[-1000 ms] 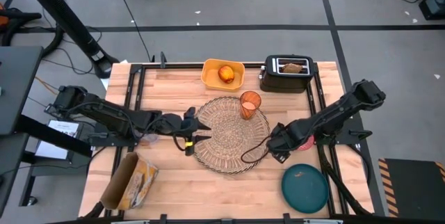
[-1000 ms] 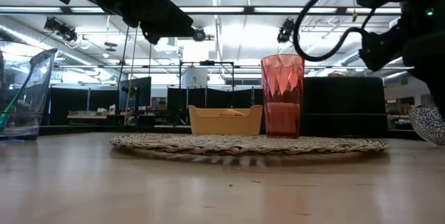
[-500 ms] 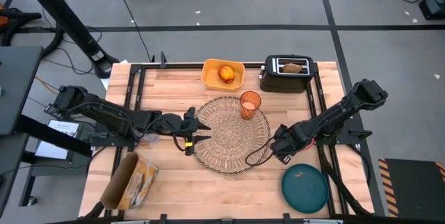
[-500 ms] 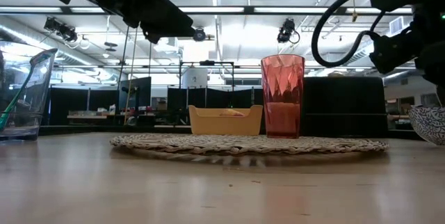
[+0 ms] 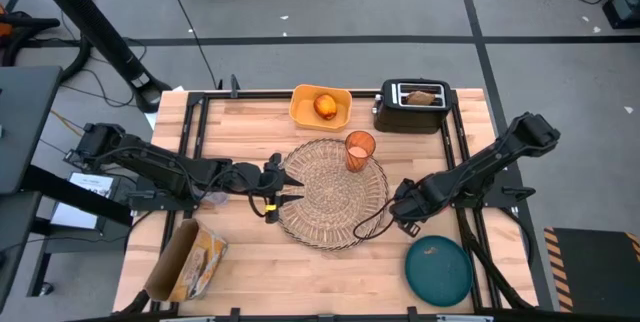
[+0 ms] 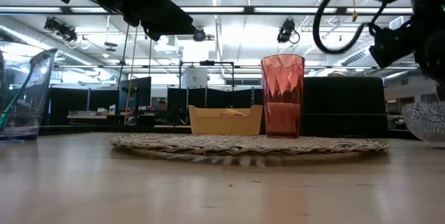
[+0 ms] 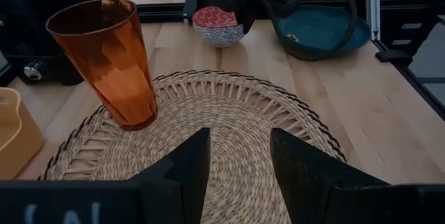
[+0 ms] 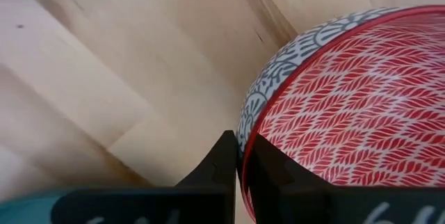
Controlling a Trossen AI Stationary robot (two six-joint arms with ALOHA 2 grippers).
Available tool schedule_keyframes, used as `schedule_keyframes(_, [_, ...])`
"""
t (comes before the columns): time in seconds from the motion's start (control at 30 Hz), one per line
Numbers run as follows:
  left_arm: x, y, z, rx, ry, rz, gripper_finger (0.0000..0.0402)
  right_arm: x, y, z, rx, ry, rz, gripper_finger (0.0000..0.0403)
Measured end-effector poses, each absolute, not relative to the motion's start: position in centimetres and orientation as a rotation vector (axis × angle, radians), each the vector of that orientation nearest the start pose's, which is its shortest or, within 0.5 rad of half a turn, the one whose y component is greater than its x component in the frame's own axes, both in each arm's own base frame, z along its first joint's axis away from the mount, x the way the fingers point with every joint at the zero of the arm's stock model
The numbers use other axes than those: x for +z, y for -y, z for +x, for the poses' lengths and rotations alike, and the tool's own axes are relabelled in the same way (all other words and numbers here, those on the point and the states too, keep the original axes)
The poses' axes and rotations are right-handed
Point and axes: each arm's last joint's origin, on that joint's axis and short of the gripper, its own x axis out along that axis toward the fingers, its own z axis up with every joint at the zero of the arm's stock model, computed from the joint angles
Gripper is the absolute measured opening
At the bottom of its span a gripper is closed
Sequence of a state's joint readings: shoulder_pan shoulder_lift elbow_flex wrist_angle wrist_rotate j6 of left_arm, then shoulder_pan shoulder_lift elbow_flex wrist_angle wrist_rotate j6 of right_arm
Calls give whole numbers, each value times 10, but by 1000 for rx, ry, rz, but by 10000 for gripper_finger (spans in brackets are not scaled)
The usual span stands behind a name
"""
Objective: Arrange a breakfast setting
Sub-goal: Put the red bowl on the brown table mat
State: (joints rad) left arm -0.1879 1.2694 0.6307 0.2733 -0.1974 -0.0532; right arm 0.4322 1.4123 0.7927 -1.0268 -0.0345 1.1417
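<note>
Since a second ago, right gripper (image 8: 240, 172) had clenched on the small red-patterned bowl's (image 8: 334, 106) rim at the round woven straw placemat's (image 5: 332, 193) four o'clock; left gripper (image 7: 240, 158) hung parted at nine.

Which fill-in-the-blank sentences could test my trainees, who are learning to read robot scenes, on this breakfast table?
1. The orange cup stands on the woven ____.
2. The right end effector is shut on the rim of the small ____.
3. The yellow tray holds an orange-red ____.
4. The toast slice sits in the black ____.

Missing words: placemat; bowl; fruit; toaster
</note>
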Motion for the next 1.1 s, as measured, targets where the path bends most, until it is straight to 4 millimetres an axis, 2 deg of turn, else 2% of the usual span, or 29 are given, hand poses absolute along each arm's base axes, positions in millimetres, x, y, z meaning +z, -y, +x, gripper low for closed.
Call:
schedule_keyframes(0.13, [230, 43, 258, 17, -331, 24, 160, 191, -94, 187, -543, -1562, 486, 22])
schedule_keyframes(0.53, [245, 42, 242, 3, -313, 63, 160, 226, -134, 190, -170, -1445, 144, 22])
schedule_keyframes(0.77, [248, 42, 239, -23, -313, 165, 160, 230, -157, 185, 207, -1357, -177, 22])
schedule_keyframes(0.93, [248, 42, 239, -44, -310, 181, 160, 232, -160, 194, 263, -1218, -324, 22])
schedule_keyframes(1.1, [256, 40, 230, -40, -294, 170, 160, 236, -159, 208, 344, -1098, -412, 22])
